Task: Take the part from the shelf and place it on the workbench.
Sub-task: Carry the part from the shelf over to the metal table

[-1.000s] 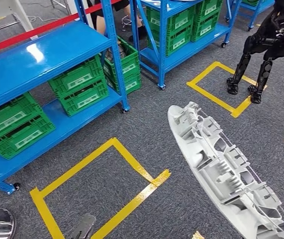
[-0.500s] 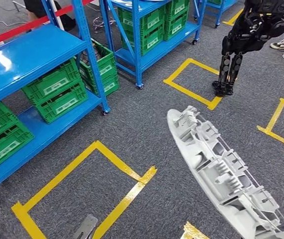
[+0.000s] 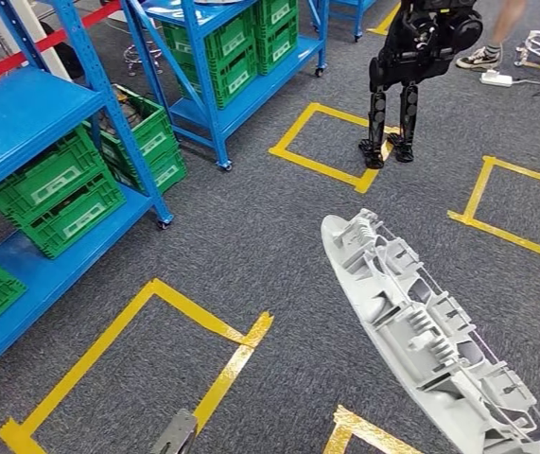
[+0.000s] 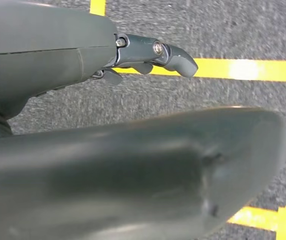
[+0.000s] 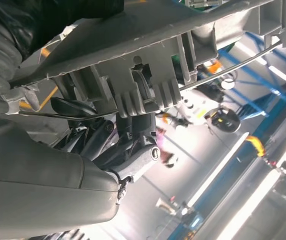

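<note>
the part, a long pale grey plastic moulding with open ribs and clips, is off the shelf and juts forward over the carpet at the right of the head view, its near end carried by the right hand, whose dark fingers curl around its ribbed underside. it looks light and stiff, but the thin clips and the slim rod along it seem fragile, so a hold on the thick central ribs seems safest. the right wrist view shows that grip, which the head view cuts off. the left hand hangs over yellow floor tape, fingers loosely extended, holding nothing.
</note>
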Robot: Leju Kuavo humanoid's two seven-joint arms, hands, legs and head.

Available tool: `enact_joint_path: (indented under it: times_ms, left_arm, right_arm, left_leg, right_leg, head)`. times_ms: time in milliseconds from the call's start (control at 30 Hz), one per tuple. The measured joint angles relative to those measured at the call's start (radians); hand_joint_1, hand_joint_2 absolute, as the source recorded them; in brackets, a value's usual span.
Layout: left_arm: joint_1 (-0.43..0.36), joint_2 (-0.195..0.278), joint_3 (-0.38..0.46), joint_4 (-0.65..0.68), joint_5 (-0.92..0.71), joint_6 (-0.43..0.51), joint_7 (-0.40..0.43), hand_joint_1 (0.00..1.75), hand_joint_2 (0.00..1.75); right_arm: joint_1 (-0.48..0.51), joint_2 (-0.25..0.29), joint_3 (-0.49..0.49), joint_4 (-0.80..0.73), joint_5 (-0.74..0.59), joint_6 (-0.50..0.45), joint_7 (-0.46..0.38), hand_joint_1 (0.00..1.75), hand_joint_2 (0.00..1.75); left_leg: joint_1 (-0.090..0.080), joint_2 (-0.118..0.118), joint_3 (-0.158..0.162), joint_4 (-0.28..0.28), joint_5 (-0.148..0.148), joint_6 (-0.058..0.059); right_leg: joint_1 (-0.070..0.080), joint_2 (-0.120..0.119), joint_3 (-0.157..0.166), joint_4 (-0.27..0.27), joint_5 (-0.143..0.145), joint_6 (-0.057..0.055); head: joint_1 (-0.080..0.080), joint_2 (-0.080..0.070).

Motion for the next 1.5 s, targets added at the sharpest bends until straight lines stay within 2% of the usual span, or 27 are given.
enact_joint_path:
  times_ms: [67,100,133,200,267,333,400,433,500,567,633,667,700,767,833,900,967,1000,1033,1100,1133,1167,1233,1300,1367,1433,1500]
  left_arm:
    - [0.002,-0.003,-0.004,0.000,0.001,0.004,0.002,0.00,0.00]
    - [0.002,-0.005,-0.005,-0.001,0.002,0.005,0.002,0.00,0.00]
    - [0.003,-0.006,-0.006,-0.001,0.002,0.005,0.002,0.00,0.00]
    - [0.000,-0.008,-0.006,-0.002,0.000,0.007,0.002,0.00,0.00]
    - [-0.003,-0.007,-0.007,-0.002,-0.001,0.008,0.002,0.00,0.00]
    - [-0.007,-0.008,-0.010,-0.002,-0.003,0.009,0.004,0.00,0.00]
    - [-0.010,-0.011,-0.013,-0.002,-0.004,0.010,0.007,0.00,0.00]
    - [-0.011,-0.013,-0.014,-0.003,-0.004,0.010,0.007,0.00,0.00]
    - [-0.012,-0.017,-0.017,-0.003,-0.003,0.012,0.008,0.00,0.00]
    - [-0.010,-0.021,-0.022,-0.003,-0.003,0.012,0.008,0.00,0.00]
    - [-0.007,-0.023,-0.027,-0.003,-0.002,0.012,0.010,0.00,0.00]
    - [-0.006,-0.024,-0.029,-0.004,-0.002,0.012,0.010,0.00,0.00]
    - [-0.007,-0.026,-0.030,-0.004,-0.002,0.012,0.011,0.00,0.00]
    - [-0.008,-0.028,-0.032,-0.005,-0.004,0.012,0.013,0.00,0.00]
    - [-0.009,-0.030,-0.032,-0.006,-0.007,0.013,0.015,0.00,0.00]
    - [-0.010,-0.031,-0.033,-0.006,-0.009,0.014,0.015,0.00,0.00]
    - [-0.010,-0.031,-0.033,-0.006,-0.009,0.014,0.015,0.00,0.00]
    - [-0.011,-0.032,-0.034,-0.006,-0.010,0.014,0.016,0.00,0.00]
    - [-0.012,-0.035,-0.036,-0.007,-0.011,0.014,0.018,0.00,0.00]
    - [-0.015,-0.039,-0.043,-0.008,-0.013,0.015,0.020,0.00,0.00]
    - [-0.016,-0.040,-0.046,-0.008,-0.014,0.015,0.020,0.00,0.00]
    - [-0.016,-0.040,-0.049,-0.008,-0.014,0.015,0.020,0.00,0.00]
    - [-0.017,-0.039,-0.053,-0.008,-0.014,0.016,0.020,0.00,0.00]
    - [-0.017,-0.034,-0.055,-0.008,-0.014,0.018,0.020,0.00,0.00]
    - [-0.018,-0.030,-0.055,-0.008,-0.014,0.021,0.020,0.00,0.00]
    - [-0.019,-0.031,-0.056,-0.008,-0.014,0.023,0.020,0.00,0.00]
    - [-0.020,-0.034,-0.056,-0.008,-0.014,0.024,0.021,0.00,0.00]
  right_arm:
    - [0.002,0.000,-0.002,-0.001,0.002,0.000,0.001,1.75,1.75]
    - [0.003,0.000,-0.003,-0.001,0.002,0.000,0.001,1.75,1.75]
    - [0.004,0.000,-0.004,-0.001,0.002,0.000,0.001,1.75,1.75]
    - [0.007,0.001,-0.005,-0.001,0.002,0.000,0.000,1.75,1.75]
    - [0.012,0.003,-0.008,-0.001,0.003,0.000,-0.001,1.75,1.75]
    - [0.016,0.005,-0.011,-0.002,0.006,0.000,-0.004,1.75,1.75]
    - [0.024,0.010,-0.015,-0.003,0.010,0.000,-0.007,1.75,1.75]
    - [0.029,0.013,-0.017,-0.004,0.012,0.000,-0.009,1.75,1.75]
    - [0.037,0.018,-0.023,-0.007,0.015,0.000,-0.013,1.75,1.75]
    - [0.040,0.020,-0.028,-0.008,0.016,0.000,-0.018,1.75,1.75]
    - [0.042,0.023,-0.031,-0.008,0.015,0.000,-0.020,1.75,1.75]
    - [0.044,0.023,-0.032,-0.008,0.015,0.000,-0.020,1.75,1.75]
    - [0.047,0.024,-0.033,-0.008,0.016,0.000,-0.020,1.75,1.75]
    - [0.053,0.027,-0.035,-0.009,0.020,0.000,-0.021,1.75,1.75]
    - [0.056,0.030,-0.036,-0.010,0.025,0.000,-0.021,1.75,1.75]
    - [0.056,0.031,-0.036,-0.011,0.026,0.000,-0.021,1.75,1.75]
    - [0.056,0.031,-0.036,-0.011,0.026,0.000,-0.022,1.75,1.75]
    - [0.058,0.034,-0.038,-0.012,0.029,0.000,-0.021,1.75,1.75]
    - [0.060,0.038,-0.040,-0.013,0.034,0.000,-0.020,1.75,1.75]
    - [0.065,0.046,-0.044,-0.015,0.044,0.000,-0.018,1.75,1.75]
    - [0.066,0.048,-0.045,-0.016,0.046,0.000,-0.018,1.75,1.75]
    - [0.066,0.048,-0.045,-0.016,0.047,0.000,-0.017,1.75,1.75]
    - [0.067,0.048,-0.045,-0.016,0.048,0.000,-0.017,1.75,1.75]
    - [0.066,0.048,-0.045,-0.016,0.049,0.000,-0.016,1.75,1.75]
    - [0.066,0.048,-0.046,-0.016,0.049,0.000,-0.016,1.75,1.75]
    - [0.069,0.048,-0.047,-0.017,0.050,0.000,-0.016,1.75,1.75]
    - [0.072,0.048,-0.047,-0.018,0.053,0.000,-0.013,1.75,1.75]
  left_leg:
    - [0.001,-0.026,-0.060,0.138,-0.068,0.001]
    - [0.000,-0.031,-0.087,0.195,-0.085,0.004]
    - [-0.001,-0.033,-0.100,0.220,-0.083,0.009]
    - [-0.008,-0.041,-0.073,0.155,-0.024,0.025]
    - [-0.019,-0.082,-0.019,0.023,0.048,0.049]
    - [-0.027,-0.116,0.009,-0.051,0.071,0.066]
    - [-0.029,-0.106,0.013,-0.070,0.072,0.069]
    - [-0.026,-0.095,0.017,-0.083,0.076,0.068]
    - [-0.020,-0.072,0.025,-0.107,0.088,0.064]
    - [-0.018,-0.047,0.028,-0.113,0.092,0.064]
    - [-0.016,-0.021,0.027,-0.111,0.090,0.062]
    - [-0.015,-0.009,0.027,-0.110,0.088,0.059]
    - [-0.012,0.002,0.027,-0.108,0.086,0.055]
    - [-0.009,0.018,0.028,-0.097,0.076,0.041]
    - [-0.011,0.025,0.027,-0.084,0.066,0.028]
    - [-0.013,0.027,0.025,-0.078,0.063,0.024]
    - [-0.013,0.027,0.025,-0.078,0.063,0.024]
    - [-0.012,0.031,0.027,-0.078,0.062,0.021]
    - [-0.009,0.018,0.010,-0.035,0.034,0.015]
    - [-0.004,-0.012,-0.057,0.121,-0.047,0.007]
    - [-0.004,-0.032,-0.092,0.198,-0.080,0.009]
    - [-0.006,-0.035,-0.103,0.218,-0.073,0.014]
    - [-0.013,-0.050,-0.062,0.118,0.003,0.030]
    - [-0.021,-0.094,-0.009,-0.007,0.066,0.050]
    - [-0.027,-0.118,0.009,-0.057,0.080,0.063]
    - [-0.027,-0.101,0.013,-0.081,0.083,0.066]
    - [-0.022,-0.080,0.023,-0.109,0.092,0.064]
  right_leg:
    - [0.005,0.018,-0.005,0.000,0.003,-0.008]
    - [0.008,0.029,-0.006,0.000,0.004,-0.011]
    - [0.012,0.041,-0.007,0.001,0.005,-0.012]
    - [0.018,0.064,-0.005,0.001,0.006,-0.014]
    - [0.019,0.082,-0.004,0.002,0.008,-0.013]
    - [0.012,0.100,-0.014,0.003,0.013,-0.004]
    - [0.007,0.119,-0.024,0.001,0.022,0.009]
    - [0.008,0.116,-0.030,0.003,0.020,0.013]
    - [0.012,0.081,-0.058,0.052,-0.013,0.021]
    - [0.010,0.038,-0.113,0.167,-0.074,0.031]
    - [0.004,0.023,-0.148,0.248,-0.100,0.042]
    - [0.000,0.018,-0.141,0.241,-0.087,0.048]
    - [-0.004,0.011,-0.112,0.196,-0.060,0.053]
    - [-0.009,-0.014,-0.033,0.066,-0.015,0.062]
    - [-0.008,-0.030,0.009,-0.002,-0.006,0.056]
    - [-0.007,-0.028,0.012,-0.006,-0.007,0.048]
    - [-0.007,-0.027,0.012,-0.006,-0.007,0.047]
    - [-0.005,-0.021,0.010,-0.004,-0.006,0.039]
    - [-0.003,-0.010,0.007,-0.003,-0.005,0.026]
    - [0.004,0.021,0.000,-0.002,-0.001,0.000]
    - [0.007,0.035,-0.002,-0.002,0.001,-0.005]
    - [0.010,0.047,-0.002,-0.002,0.002,-0.006]
    - [0.012,0.069,0.002,-0.002,0.002,-0.007]
    - [0.009,0.088,0.001,-0.002,0.003,-0.004]
    - [0.003,0.105,-0.008,-0.003,0.009,0.005]
    - [-0.001,0.116,-0.017,-0.003,0.015,0.016]
    - [0.003,0.085,-0.039,0.029,-0.007,0.021]
  head:
    - [-0.001,0.000]
    - [-0.001,0.000]
    - [0.000,0.000]
    - [0.000,0.000]
    - [0.001,0.000]
    - [-0.002,0.000]
    - [-0.006,0.000]
    - [-0.006,0.000]
    - [-0.001,0.000]
    - [0.002,0.000]
    - [0.003,0.000]
    - [0.003,0.000]
    - [0.003,0.000]
    - [0.004,0.000]
    - [0.005,0.000]
    - [0.004,0.000]
    - [0.004,0.000]
    - [0.003,0.000]
    - [0.001,0.000]
    - [-0.001,0.000]
    - [-0.002,0.000]
    - [-0.002,0.000]
    - [-0.001,0.000]
    - [0.000,0.000]
    - [-0.004,0.000]
    - [-0.008,0.000]
    - [-0.006,0.000]
